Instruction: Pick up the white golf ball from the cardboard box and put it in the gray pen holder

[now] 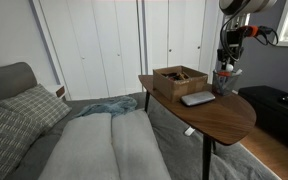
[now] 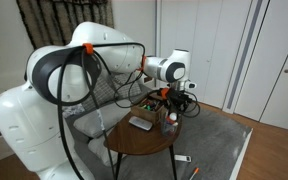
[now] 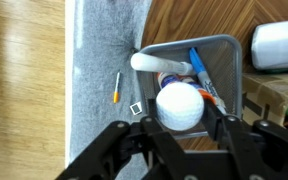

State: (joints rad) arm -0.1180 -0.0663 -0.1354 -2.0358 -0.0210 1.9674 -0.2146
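In an exterior view, the gripper (image 1: 228, 62) is hanging just above the gray pen holder (image 1: 224, 82) on the brown table (image 1: 219, 116). The cardboard box (image 1: 174, 88) is sitting beside it. In an exterior view, the gripper (image 2: 170, 106) is pointing down over the pen holder (image 2: 169, 125). In the wrist view, the gripper (image 3: 187, 123) is squeezing the white golf ball (image 3: 179, 105) between its fingers, right over the pen holder (image 3: 232, 75). The words on the pens (image 3: 199, 68) are too blurry to read.

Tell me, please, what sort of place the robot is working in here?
Most likely a room in a home, probably a bedroom: a gray bed or sofa with patterned pillows, tall white closet doors behind it, and a small wooden table standing beside it.
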